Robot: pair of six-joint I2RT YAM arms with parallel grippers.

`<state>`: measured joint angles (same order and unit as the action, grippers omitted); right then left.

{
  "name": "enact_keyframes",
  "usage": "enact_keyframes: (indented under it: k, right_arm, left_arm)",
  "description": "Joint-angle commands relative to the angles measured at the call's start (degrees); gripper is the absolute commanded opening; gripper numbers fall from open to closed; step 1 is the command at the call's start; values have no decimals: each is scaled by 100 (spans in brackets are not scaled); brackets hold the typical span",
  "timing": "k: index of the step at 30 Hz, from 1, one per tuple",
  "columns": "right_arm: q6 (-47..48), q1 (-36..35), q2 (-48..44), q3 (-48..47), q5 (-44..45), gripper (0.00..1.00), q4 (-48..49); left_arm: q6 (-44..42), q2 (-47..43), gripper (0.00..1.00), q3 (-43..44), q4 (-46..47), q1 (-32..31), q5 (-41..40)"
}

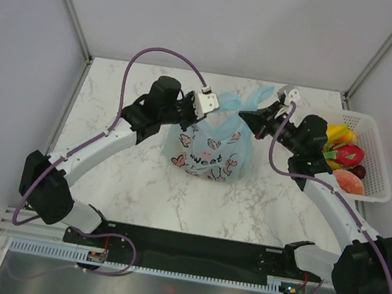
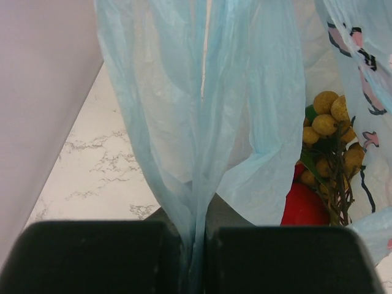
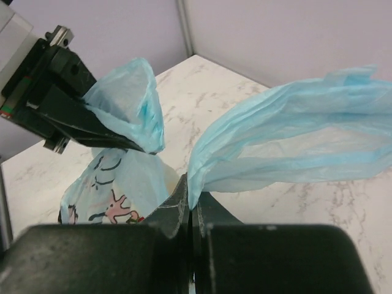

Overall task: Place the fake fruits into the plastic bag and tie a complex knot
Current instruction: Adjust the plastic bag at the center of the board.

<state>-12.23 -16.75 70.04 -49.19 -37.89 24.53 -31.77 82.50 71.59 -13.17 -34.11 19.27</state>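
Pinching the plastic bag (image 1: 209,155) by a handle loop (image 3: 288,138) each, my left gripper (image 1: 205,105) and right gripper (image 1: 248,116) are clamped on its film. It sits on the table (image 1: 131,181) between them. Crossing the loops needs even tension, I judge, or one slips.

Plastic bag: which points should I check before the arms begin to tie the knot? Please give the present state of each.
1. The left fingers shut on one handle: ok.
2. The right fingers shut on the other handle: ok.
3. The two handles apart, not crossed: ok.
4. The plastic bag resting on the table between the arms: ok.
5. All fake fruits in the bag: not ok. The tan cluster is inside, but bananas and dragon fruit lie in the white basket.
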Motion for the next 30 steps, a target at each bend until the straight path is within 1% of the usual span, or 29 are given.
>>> enact_keyframes:
  k: [1,5,6,9,12,17,19,22,27,30]
  right_arm:
    - [580,-249,-368,-73,1661,0,-677]
    - [817,-530,-307,-345,2196,0,-1222]
    - [879,-766,-298,-433,2685,0,-1432]
    - [1082,-1206,-263,-469,3400,0,-1627]
    - [1117,-1391,-219,-495,3884,0,-1758]
    - [1091,-1401,-315,-460,3886,0,-1838]
    - [1108,-1410,-368,-407,3824,10,-1838]
    - [1117,-1401,-447,-346,3806,15,-1847]
    - [1047,-1401,-544,-153,3490,22,-1742]
    - [986,-1401,-527,-144,3490,23,-1698]
  left_arm:
    - [-13,-182,2,-58,104,-17,209]
    - [-75,-190,2,-49,-10,-52,288]
    - [-92,-190,2,-49,-28,-61,349]
    - [-172,-190,2,-49,-133,-96,429]
    - [-312,-164,2,-23,-291,-140,394]
    - [-532,-155,2,21,-590,-201,210]
    - [-558,-155,2,30,-669,-210,165]
    - [-628,-164,2,30,-722,-237,244]
    - [-734,-146,2,30,-775,-316,279]
    - [-831,-138,2,22,-863,-351,262]
